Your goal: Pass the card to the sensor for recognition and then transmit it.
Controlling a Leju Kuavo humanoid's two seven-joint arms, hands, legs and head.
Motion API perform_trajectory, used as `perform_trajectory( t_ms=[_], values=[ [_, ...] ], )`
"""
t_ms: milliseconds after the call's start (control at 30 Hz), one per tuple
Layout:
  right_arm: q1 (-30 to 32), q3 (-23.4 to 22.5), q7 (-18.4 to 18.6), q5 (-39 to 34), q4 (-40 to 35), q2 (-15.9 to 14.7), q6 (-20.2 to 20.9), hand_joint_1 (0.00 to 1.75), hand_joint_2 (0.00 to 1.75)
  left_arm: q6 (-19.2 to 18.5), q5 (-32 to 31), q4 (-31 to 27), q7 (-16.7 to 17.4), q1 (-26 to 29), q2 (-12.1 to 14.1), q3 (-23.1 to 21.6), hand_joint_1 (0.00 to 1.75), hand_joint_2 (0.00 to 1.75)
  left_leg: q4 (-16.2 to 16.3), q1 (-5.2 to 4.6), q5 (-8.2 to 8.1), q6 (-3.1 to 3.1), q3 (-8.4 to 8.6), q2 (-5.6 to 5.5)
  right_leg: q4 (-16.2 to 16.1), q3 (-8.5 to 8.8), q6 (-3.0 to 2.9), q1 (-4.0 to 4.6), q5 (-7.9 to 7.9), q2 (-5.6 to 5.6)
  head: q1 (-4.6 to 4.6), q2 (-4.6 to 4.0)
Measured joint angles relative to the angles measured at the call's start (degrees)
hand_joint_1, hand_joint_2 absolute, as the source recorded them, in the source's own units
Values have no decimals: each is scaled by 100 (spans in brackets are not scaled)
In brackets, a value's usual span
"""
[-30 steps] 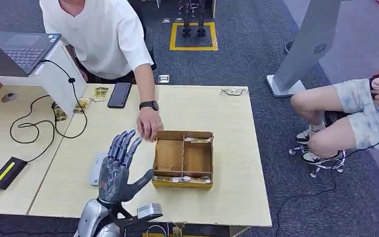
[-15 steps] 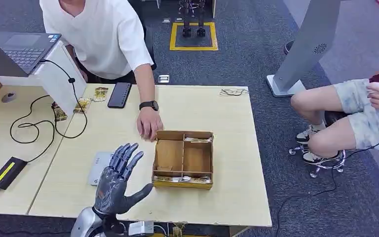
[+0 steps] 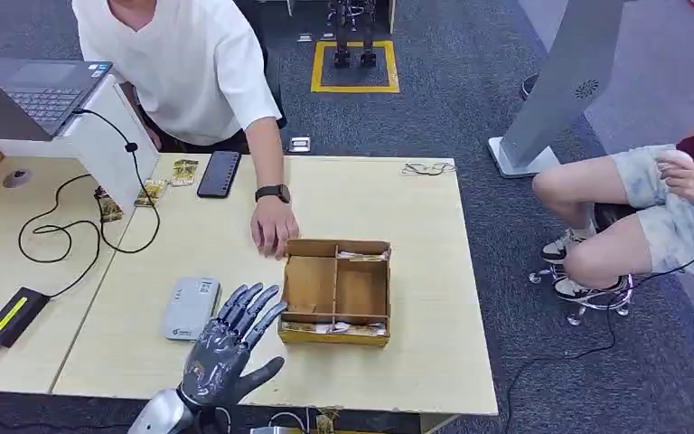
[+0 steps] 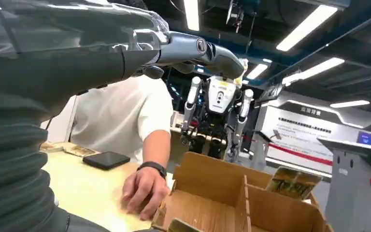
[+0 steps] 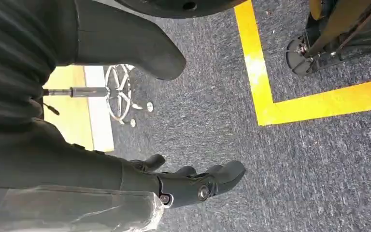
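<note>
My left hand (image 3: 226,348) hangs over the table (image 3: 190,244) edge, fingers spread, holding nothing, just beside the box (image 3: 335,291) and near the grey sensor (image 3: 190,307). Cards (image 3: 332,327) stand in the box's front slot, more in the back slot. A person's hand (image 3: 274,228) rests on the table at the box's far corner. Right hand (image 5: 188,186) hangs over carpet, fingers loosely apart, empty. Phone (image 3: 219,173) lies farther back.

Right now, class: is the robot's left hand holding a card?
No. The left hand hovers open near the box, holding nothing.
</note>
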Motion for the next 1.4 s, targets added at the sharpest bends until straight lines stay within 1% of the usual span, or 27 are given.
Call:
perform_trajectory(
  t_ms=[133, 200, 300, 367, 800, 900, 1133, 1300, 1400],
  values=[
    [-2, 0, -15, 35, 0, 0, 0, 0, 175, -68, -153, 66, 109, -18, 11, -70, 0, 175, 0, 0, 0, 0, 0, 0, 0, 0, 0, 0, 0, 0, 0, 0],
    [-3, 0, -15, 35, 0, 0, 0, 0, 175, -81, -322, 107, 256, -45, 13, -105, 0, 175, 0, 0, 0, 0, 0, 0, 0, 0, 0, 0, 0, 0, 0, 0],
    [-4, 0, -15, 46, 0, 0, 2, 0, 175, -122, -794, 207, 641, -100, 2, -172, 0, 175, 0, 0, 0, 0, 0, 0, 0, 0, 0, 0, 0, 0, 0, 0],
    [-4, 0, -15, 46, 0, 0, 9, 0, 175, -146, -1001, 284, 807, -148, -4, -212, 0, 175, 0, 0, 0, 0, 0, 0, 0, 0, 0, 0, 0, 0, 2, 0],
    [-4, 0, -15, 46, 0, 0, 9, 0, 175, -146, -1108, 476, 885, -237, -7, -295, 0, 175, 0, 0, 0, 0, 0, 0, 0, -1, 0, 0, 0, 0, 0, 0],
    [-4, 0, -13, 74, 0, 0, 9, 0, 175, -184, -1340, 522, 1041, -274, -7, -321, 0, 175, 0, 0, 0, 0, 0, 0, 0, -1, 0, 0, 0, 0, 2, 0],
    [-9, 0, 48, 111, 0, 0, 17, 0, 175, -555, -1582, 741, 1462, -482, -98, -455, 0, 175, 0, 0, 0, 0, 0, 0, 0, 0, 0, 0, 1, 0, 2, 0],
    [-10, 0, 109, 96, -4, 0, 17, 0, 175, -882, -1694, 885, 1979, -593, -201, -476, 0, 175, 0, 0, 0, 0, 0, 0, 0, -1, 0, 0, 1, 0, 0, 0],
    [-10, 0, 142, 50, -13, 0, 18, 0, 175, -1077, -1737, 935, 2235, -623, -299, -476, 0, 175, 0, 0, 0, 0, 0, 0, 0, -1, 0, 0, 1, 0, 2, 0]
  ],
)
